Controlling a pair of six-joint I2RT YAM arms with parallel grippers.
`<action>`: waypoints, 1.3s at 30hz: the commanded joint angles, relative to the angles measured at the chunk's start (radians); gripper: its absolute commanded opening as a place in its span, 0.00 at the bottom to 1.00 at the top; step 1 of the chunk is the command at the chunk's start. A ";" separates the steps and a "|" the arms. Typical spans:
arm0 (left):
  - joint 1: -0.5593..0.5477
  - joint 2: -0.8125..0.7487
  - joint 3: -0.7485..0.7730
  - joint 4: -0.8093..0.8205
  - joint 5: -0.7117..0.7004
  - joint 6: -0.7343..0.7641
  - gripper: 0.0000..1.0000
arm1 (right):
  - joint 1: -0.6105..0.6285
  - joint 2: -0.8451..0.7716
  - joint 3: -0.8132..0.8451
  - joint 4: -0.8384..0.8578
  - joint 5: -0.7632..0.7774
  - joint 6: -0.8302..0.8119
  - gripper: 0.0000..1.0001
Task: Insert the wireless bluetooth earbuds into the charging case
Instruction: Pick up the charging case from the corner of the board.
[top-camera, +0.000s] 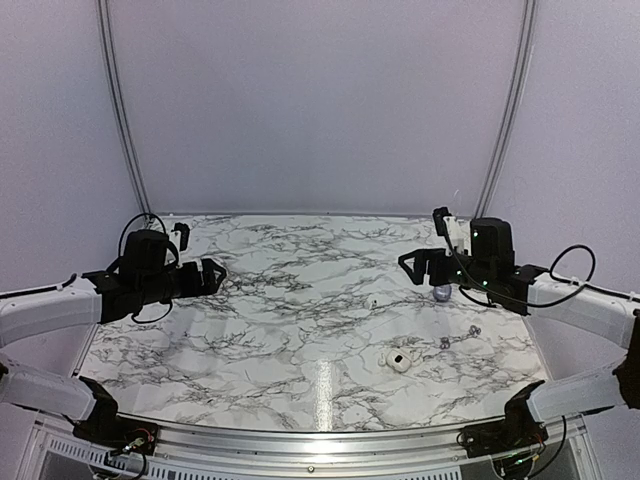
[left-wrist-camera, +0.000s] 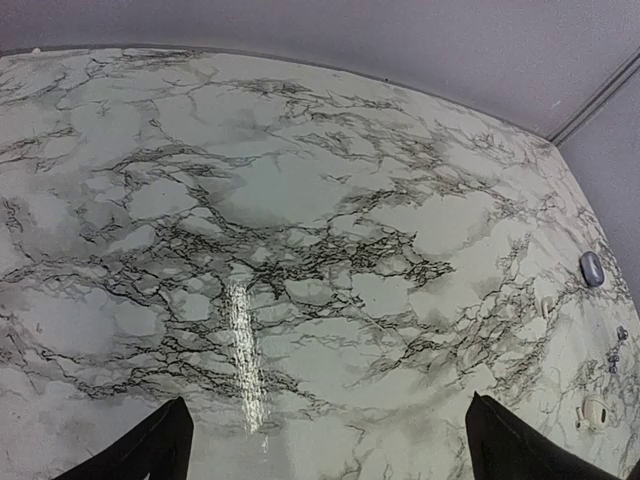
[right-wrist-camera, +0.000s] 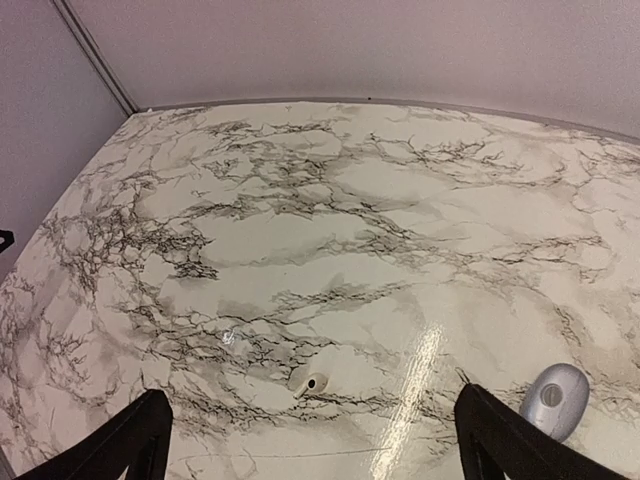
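One whitish earbud (top-camera: 371, 301) lies on the marble table, right of centre. In the right wrist view the earbud (right-wrist-camera: 311, 382) lies between my open fingers, on the table below them. The second earbud I cannot make out. The lavender charging case (top-camera: 440, 293) lies shut just below my right gripper (top-camera: 410, 265). It also shows in the right wrist view (right-wrist-camera: 553, 398) past the right finger, and in the left wrist view (left-wrist-camera: 592, 268) far right. My right gripper (right-wrist-camera: 312, 400) is open and empty. My left gripper (top-camera: 212, 272) is open and empty at the table's left, far from both; its jaws (left-wrist-camera: 327, 410) frame bare marble.
A whitish rounded object with a dark hollow (top-camera: 399, 360) lies near the front right, also in the left wrist view (left-wrist-camera: 596, 412). Two tiny grey bits (top-camera: 443, 342) (top-camera: 474, 328) lie right of it. Grey walls close the back and sides of the table (top-camera: 300, 330).
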 joint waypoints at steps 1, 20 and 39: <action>-0.006 0.019 0.021 0.000 -0.053 -0.026 0.99 | 0.001 -0.047 0.003 -0.028 0.023 0.017 0.99; -0.007 -0.004 0.046 -0.052 -0.128 0.007 0.99 | -0.318 0.036 0.127 -0.316 0.109 -0.069 0.99; -0.007 0.031 0.052 -0.076 -0.076 0.035 0.99 | -0.302 0.308 0.086 -0.231 0.146 -0.087 0.87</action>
